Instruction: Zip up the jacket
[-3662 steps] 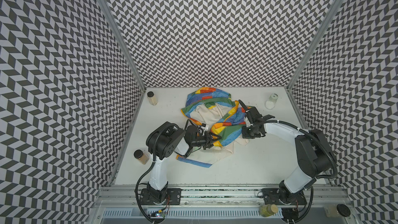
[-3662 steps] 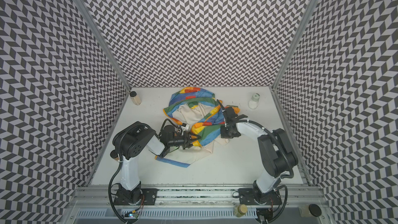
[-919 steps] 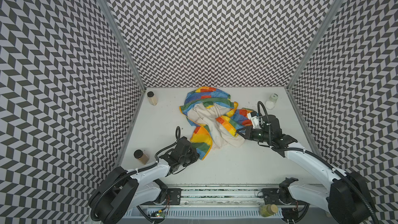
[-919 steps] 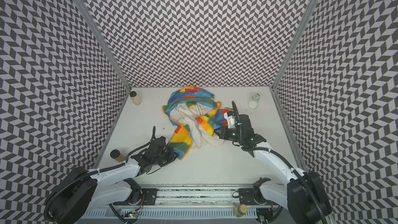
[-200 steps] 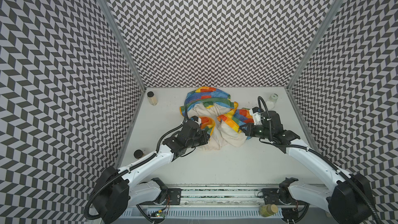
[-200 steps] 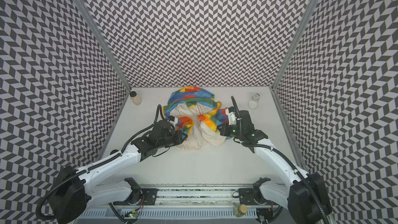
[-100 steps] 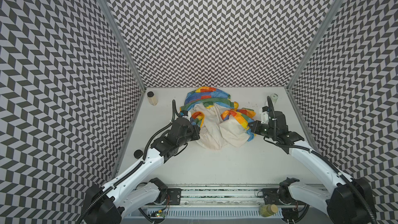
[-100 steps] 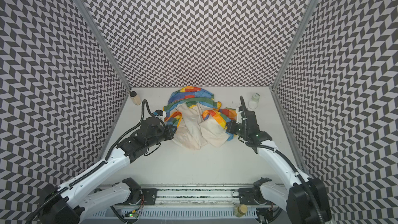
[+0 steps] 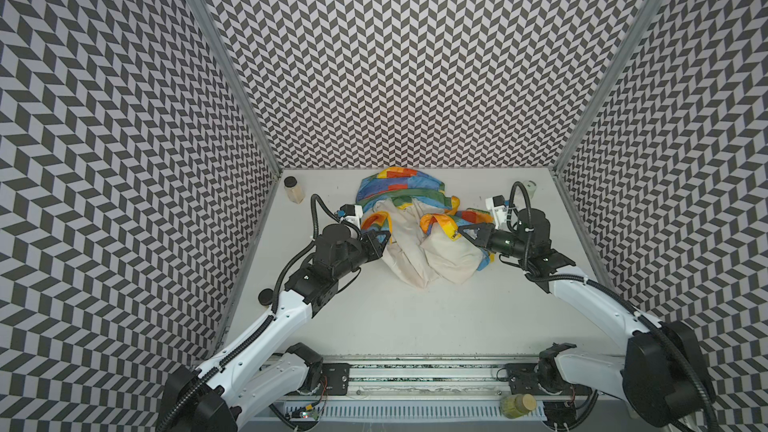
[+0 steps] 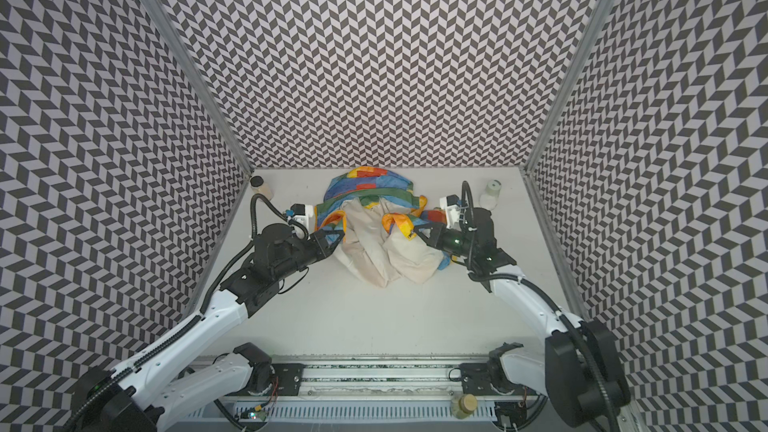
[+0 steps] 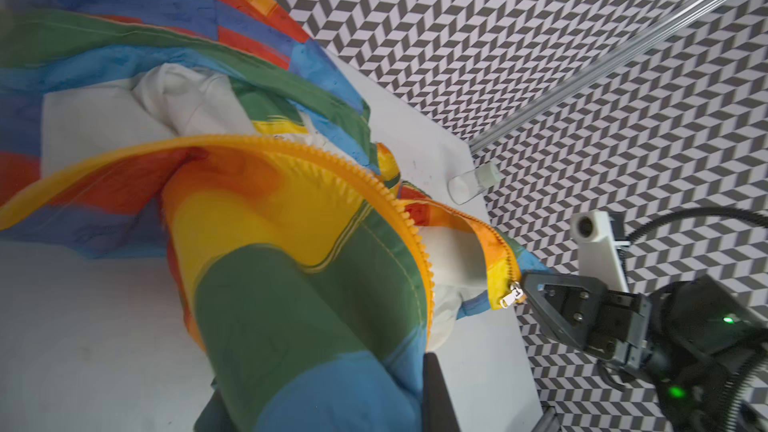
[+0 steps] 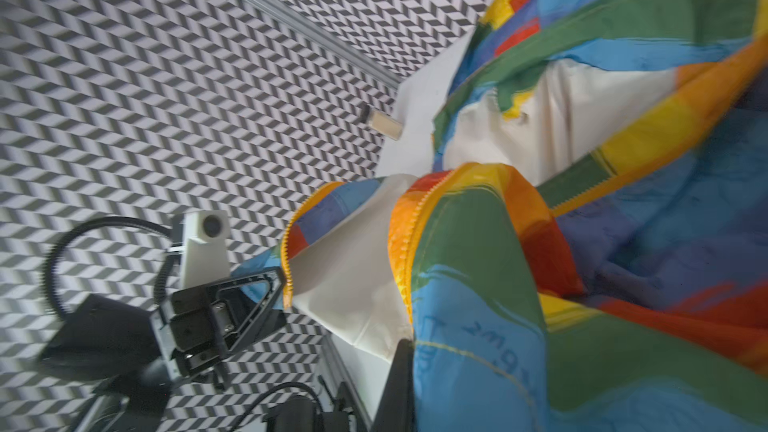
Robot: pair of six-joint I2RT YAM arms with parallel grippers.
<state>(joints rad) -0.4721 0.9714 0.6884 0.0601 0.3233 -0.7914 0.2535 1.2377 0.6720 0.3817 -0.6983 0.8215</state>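
The rainbow-striped jacket (image 9: 401, 189) (image 10: 365, 184) lies crumpled at the back middle of the white table, with its cream lining spread open toward the front. My left gripper (image 9: 384, 238) (image 10: 338, 236) is shut on the jacket's left front edge, and blue and green cloth fills its jaws in the left wrist view (image 11: 324, 405). My right gripper (image 9: 459, 230) (image 10: 415, 229) is shut on the right front edge, just by the silver zipper pull (image 11: 512, 295). The orange zipper strip (image 11: 399, 209) (image 12: 399, 243) curves between both grips, unjoined.
A brown-lidded bottle (image 9: 292, 189) (image 10: 259, 185) stands at the back left corner. A white bottle (image 9: 528, 188) (image 10: 491, 193) stands at the back right, close behind my right wrist. A dark-lidded jar (image 9: 264, 296) sits by the left wall. Another bottle (image 9: 517, 405) rests on the front rail.
Both grippers have moved apart, the left one leftward and back, the right one back, both higher up, each now shut on a front edge. The jacket's two front edges have spread and more cream lining shows.
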